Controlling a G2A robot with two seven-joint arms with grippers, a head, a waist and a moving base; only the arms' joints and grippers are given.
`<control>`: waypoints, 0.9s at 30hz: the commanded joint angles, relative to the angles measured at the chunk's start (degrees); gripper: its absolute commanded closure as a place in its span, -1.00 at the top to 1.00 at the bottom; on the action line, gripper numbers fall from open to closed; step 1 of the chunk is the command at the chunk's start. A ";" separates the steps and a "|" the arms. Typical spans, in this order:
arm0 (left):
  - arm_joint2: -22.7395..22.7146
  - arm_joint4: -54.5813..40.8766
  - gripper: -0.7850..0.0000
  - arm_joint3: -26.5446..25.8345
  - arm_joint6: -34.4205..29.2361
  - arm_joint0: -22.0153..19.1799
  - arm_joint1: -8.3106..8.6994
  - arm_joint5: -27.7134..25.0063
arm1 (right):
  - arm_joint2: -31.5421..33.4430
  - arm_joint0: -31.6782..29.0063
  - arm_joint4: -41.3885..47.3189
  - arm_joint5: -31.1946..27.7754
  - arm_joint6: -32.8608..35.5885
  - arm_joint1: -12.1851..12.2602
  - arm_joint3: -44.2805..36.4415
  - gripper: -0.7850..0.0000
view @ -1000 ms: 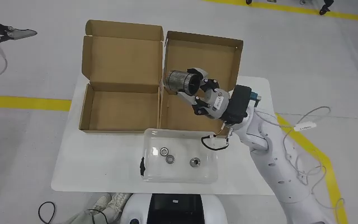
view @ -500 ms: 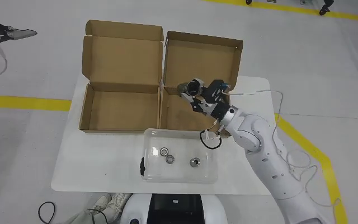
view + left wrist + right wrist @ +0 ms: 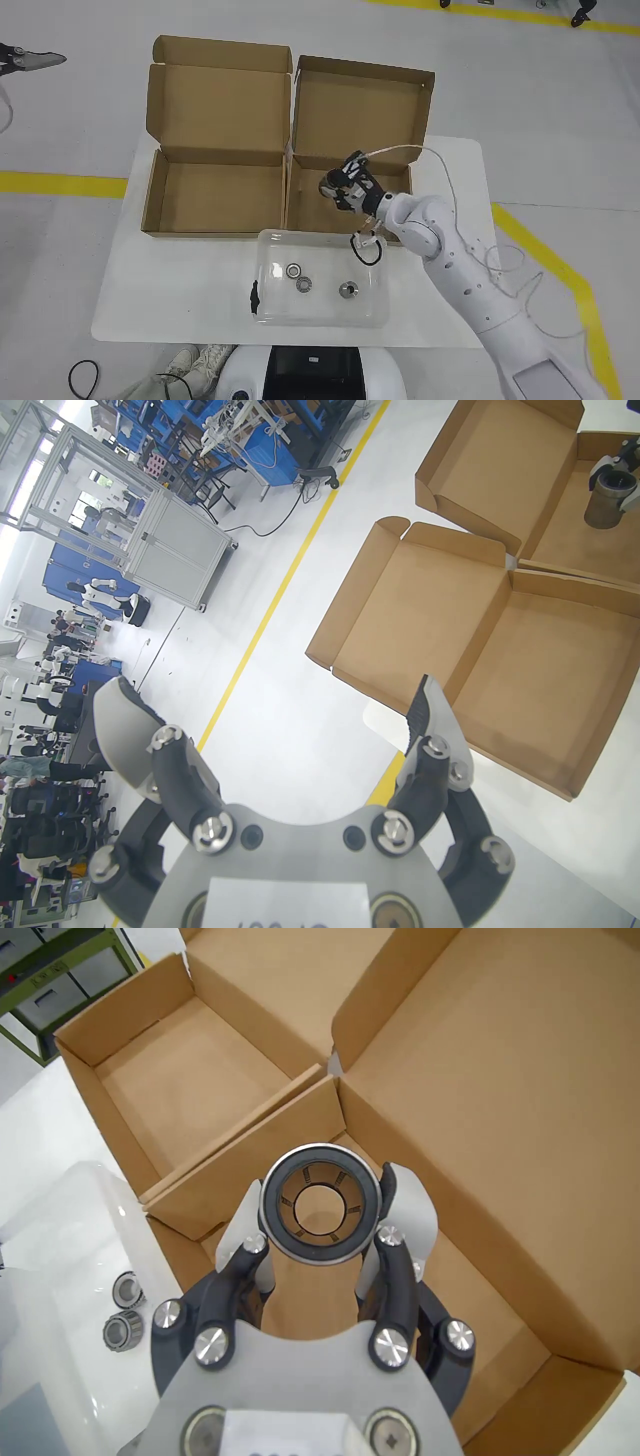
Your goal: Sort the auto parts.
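Observation:
My right gripper (image 3: 320, 1213) is shut on a large cylindrical bearing (image 3: 320, 1205) with a dark rubber rim and rollers inside. It holds the bearing above the floor of the right cardboard box (image 3: 312, 212), near that box's left part (image 3: 340, 186). The same bearing (image 3: 606, 502) is held upright above the box floor in the left wrist view. My left gripper (image 3: 272, 712) is open with nothing between its fingers, raised off to the left of the table above the floor. Three small bearings (image 3: 303, 284) lie in the clear plastic tray (image 3: 375, 310); two of them (image 3: 122, 1310) lie beside each other.
The left cardboard box (image 3: 210, 198) stands open beside the right one, both with lids folded back. A small black part (image 3: 256, 296) lies at the tray's left wall. A white cable (image 3: 400, 150) loops over the right box. White table (image 3: 150, 290) surrounds the tray.
The right gripper has lowered the large bearing from high above the right box down toward its floor, and the bearing has turned from lying sideways to standing upright.

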 commanded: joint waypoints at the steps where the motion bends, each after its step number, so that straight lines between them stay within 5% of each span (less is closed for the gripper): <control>1: 0.00 0.00 1.00 0.00 0.00 0.00 0.00 0.00 | -0.67 1.11 0.58 0.88 1.47 -0.39 1.96 -1.00; 16: 0.00 0.00 1.00 0.00 0.00 0.00 0.00 0.00 | -4.82 5.71 4.50 0.00 5.06 -2.84 10.26 -0.98; 27: 0.00 0.00 1.00 0.00 0.00 0.00 0.00 0.00 | -5.60 7.60 5.93 -0.36 7.28 -3.77 13.11 -0.07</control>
